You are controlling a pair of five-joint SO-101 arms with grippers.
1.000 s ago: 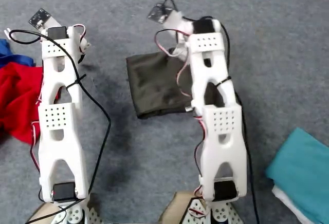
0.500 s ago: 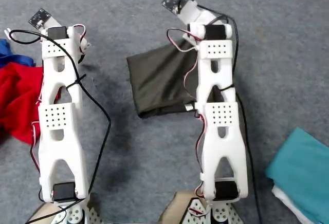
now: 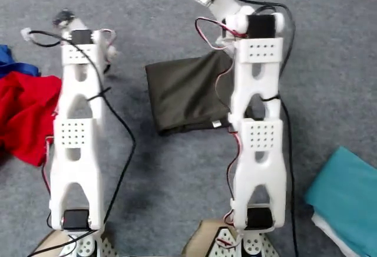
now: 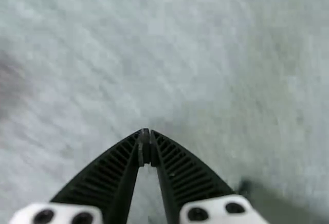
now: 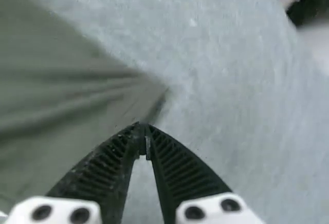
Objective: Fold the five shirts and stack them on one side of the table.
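Note:
A folded dark olive shirt (image 3: 182, 95) lies flat in the middle of the grey table (image 3: 330, 62); its far right corner (image 5: 61, 90) is drawn out to a point. My right gripper (image 3: 221, 6) hangs over that corner (image 3: 215, 59), and in the right wrist view the gripper (image 5: 142, 141) is shut with nothing visible between its tips. My left gripper (image 3: 82, 30) is at the far left over bare table, shut (image 4: 144, 147). A crumpled red shirt (image 3: 23, 112) and a blue one (image 3: 7, 61) lie at the left edge. A folded teal shirt (image 3: 344, 195) rests on a white one (image 3: 330, 233) at the near right.
Both white arms stretch from their bases at the near edge toward the far side, and the right arm covers the dark shirt's right part. Loose cables run along both arms. Bare table lies between the arms and at the far right.
The right arm has swung to the right and farther away, and the dark shirt's far right corner has been drawn out after it. The left arm has shifted slightly to the right.

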